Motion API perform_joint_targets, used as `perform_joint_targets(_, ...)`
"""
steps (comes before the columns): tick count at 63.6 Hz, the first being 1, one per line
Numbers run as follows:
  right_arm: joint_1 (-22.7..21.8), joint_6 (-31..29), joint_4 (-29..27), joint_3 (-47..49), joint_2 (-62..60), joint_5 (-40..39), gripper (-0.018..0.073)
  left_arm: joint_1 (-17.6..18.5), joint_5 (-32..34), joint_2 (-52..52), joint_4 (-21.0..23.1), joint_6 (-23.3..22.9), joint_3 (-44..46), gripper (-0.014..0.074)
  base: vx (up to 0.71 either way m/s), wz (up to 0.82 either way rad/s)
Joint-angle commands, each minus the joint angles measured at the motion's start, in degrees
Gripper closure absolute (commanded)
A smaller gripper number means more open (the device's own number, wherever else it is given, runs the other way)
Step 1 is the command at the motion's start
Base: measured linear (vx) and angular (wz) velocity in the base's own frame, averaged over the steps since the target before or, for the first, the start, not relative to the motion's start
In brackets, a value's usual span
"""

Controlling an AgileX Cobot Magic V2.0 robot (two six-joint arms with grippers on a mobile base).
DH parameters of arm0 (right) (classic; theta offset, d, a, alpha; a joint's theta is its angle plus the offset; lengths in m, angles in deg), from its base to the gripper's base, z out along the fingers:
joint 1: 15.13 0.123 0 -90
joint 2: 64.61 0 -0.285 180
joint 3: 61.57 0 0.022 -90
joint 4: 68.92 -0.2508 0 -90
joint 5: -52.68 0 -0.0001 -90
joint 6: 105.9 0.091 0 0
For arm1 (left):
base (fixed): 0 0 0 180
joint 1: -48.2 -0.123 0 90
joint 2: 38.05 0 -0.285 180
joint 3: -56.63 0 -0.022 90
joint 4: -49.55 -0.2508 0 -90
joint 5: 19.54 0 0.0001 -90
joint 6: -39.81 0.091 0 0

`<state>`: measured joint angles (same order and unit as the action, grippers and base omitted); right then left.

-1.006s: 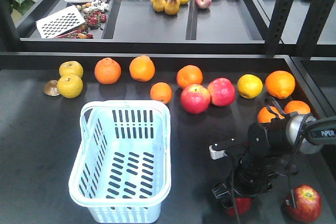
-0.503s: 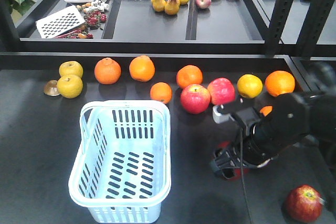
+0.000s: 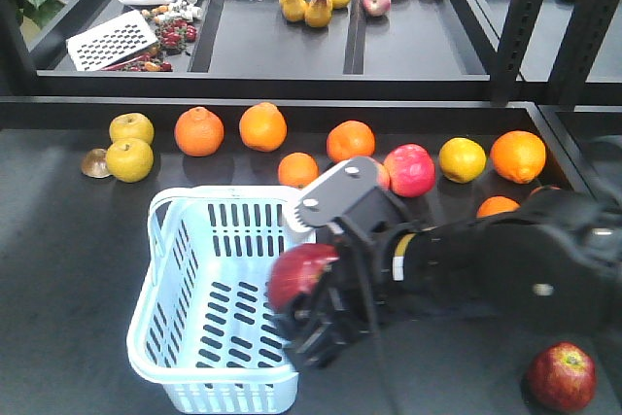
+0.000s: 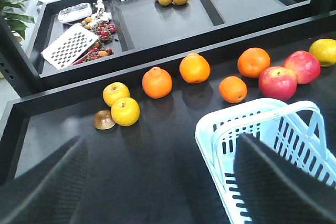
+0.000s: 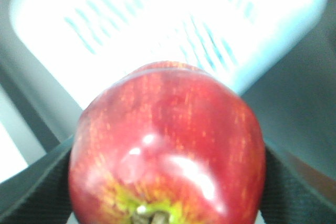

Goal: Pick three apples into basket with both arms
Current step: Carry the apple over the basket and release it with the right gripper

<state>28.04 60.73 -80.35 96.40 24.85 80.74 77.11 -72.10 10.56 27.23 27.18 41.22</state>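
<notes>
**Right arm carrying apple at basket's right rim**

Right gripper [image 3: 309,316] is clamping a dark red apple [image 3: 299,274] between its pads. In the wrist view the apple is filling the whole gap, stem dimple facing the camera. It's hanging at the right rim of the light blue basket [image 3: 160,240]; can't tell if it's touching. Left gripper [image 4: 163,192] is sitting spread wide, nothing in it. Another dark apple [image 3: 562,376] is lying on the table [image 3: 78,269], well off to the right.

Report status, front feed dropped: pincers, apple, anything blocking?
Right pincer shut on apple, over basket rim. Left pincer open, empty. Nothing seen blocking the drop.
</notes>
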Motion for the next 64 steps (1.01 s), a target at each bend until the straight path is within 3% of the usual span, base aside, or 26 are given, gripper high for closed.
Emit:
perform_joint_targets(1,0.44,-0.18,-2.03,4.57,1.93,-4.62,0.0293,0.07,3.43,-0.03,-1.04,-0.49,1.39,0.0053,0.00,0.00)
perform_joint_targets(21,0.31,-0.29,-2.46,15.39,14.96,-0.81,0.0244,0.07,3.43,-0.03,-1.04,-0.49,1.39,0.0053,0.00,0.00)
perform_joint_targets(47,0.31,-0.18,-2.17,17.16,19.70,0.47,-0.0147,0.07,3.38,-0.03,-1.04,-0.49,1.39,0.0053,0.00,0.00)
perform_joint_targets(64,0.25,1.37,-1.46,17.16,17.85,6.94,-0.0151,0.07,3.38,-0.03,-1.04,-0.49,1.39,0.0053,0.00,0.00)
